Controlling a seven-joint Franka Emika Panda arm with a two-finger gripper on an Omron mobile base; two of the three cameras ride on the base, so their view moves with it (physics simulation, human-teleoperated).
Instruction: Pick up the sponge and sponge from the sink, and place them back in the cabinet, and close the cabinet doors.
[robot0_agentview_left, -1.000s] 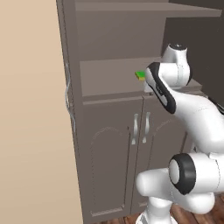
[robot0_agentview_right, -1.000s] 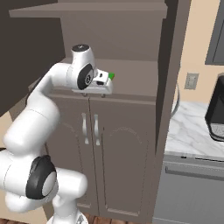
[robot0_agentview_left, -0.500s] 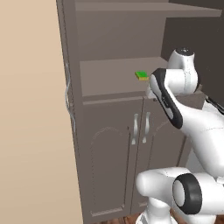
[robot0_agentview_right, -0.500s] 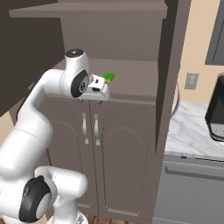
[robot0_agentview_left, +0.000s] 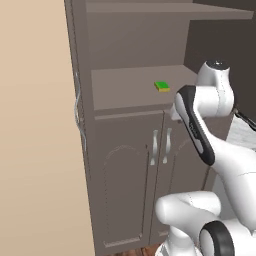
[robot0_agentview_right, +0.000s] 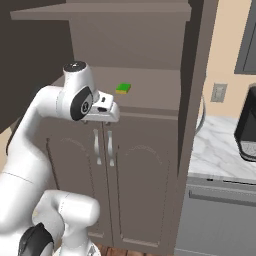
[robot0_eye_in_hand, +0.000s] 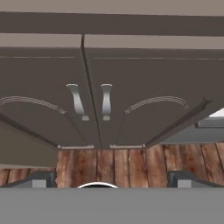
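A green-topped sponge (robot0_agentview_left: 162, 86) (robot0_agentview_right: 123, 88) lies alone on the open middle shelf of the tall grey-brown cabinet (robot0_agentview_left: 130, 45) (robot0_agentview_right: 135, 40). The plain-panelled cabinet doors stand open: the left one (robot0_agentview_left: 77, 112) shows edge-on, the right one (robot0_agentview_right: 192, 90) juts forward with its silver handle. My gripper (robot0_agentview_right: 106, 118) hangs in front of the shelf's front edge, short of the sponge and pointing down. In the hand view my gripper (robot0_eye_in_hand: 112, 179) is open, its fingertips (robot0_eye_in_hand: 43, 178) far apart with nothing between them. The sink is out of view.
Below the shelf the arched lower doors (robot0_agentview_left: 150, 175) (robot0_eye_in_hand: 100, 87) are shut, with wooden floor (robot0_eye_in_hand: 109, 159) beneath. A marble counter (robot0_agentview_right: 220, 155) with a black appliance (robot0_agentview_right: 247, 130) lies to the right. A beige wall (robot0_agentview_left: 35, 125) stands left of the cabinet.
My open gripper has drawn back from the sponge and off the shelf, tipping downward. The sponge stays where it was on the shelf.
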